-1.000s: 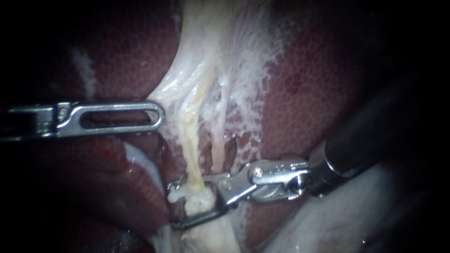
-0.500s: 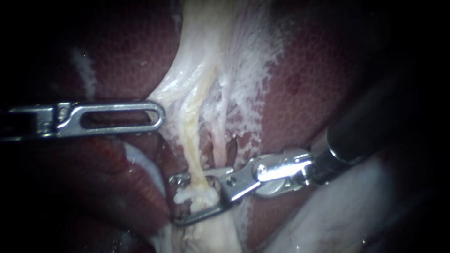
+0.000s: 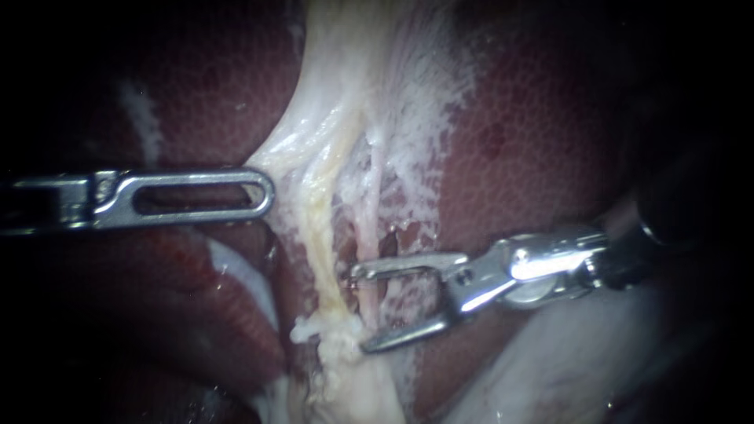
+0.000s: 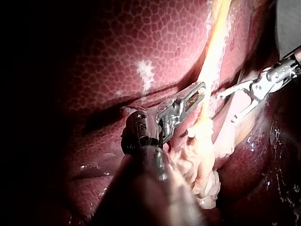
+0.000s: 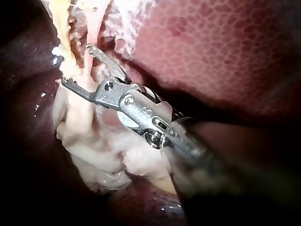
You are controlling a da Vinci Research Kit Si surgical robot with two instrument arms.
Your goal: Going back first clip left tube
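Note:
The yellowish left tube (image 3: 316, 235) runs down from the pale gallbladder tissue (image 3: 345, 71) to a white frayed lump (image 3: 334, 341). My right instrument (image 3: 360, 308) has its jaws open just to the right of this tube, not around it. A thin pink tube (image 3: 366, 243) runs down behind the upper jaw. In the right wrist view the open jaws (image 5: 77, 65) straddle the pink tube (image 5: 92, 26). My left instrument (image 3: 263, 195) holds the pale tissue's edge taut to the left, its slotted jaws shut on it (image 4: 190, 98).
Dark red liver (image 3: 534, 141) lies on both sides of the tubes, with webby white tissue (image 3: 416, 118) between. Pale soft tissue (image 3: 550, 369) lies under the right instrument's shaft. In the left wrist view the right instrument (image 4: 226, 108) sits just beyond the tubes.
My right instrument has drawn back to the right with its jaws open, coming off the yellowish left tube that lay between them. The left instrument has stayed still.

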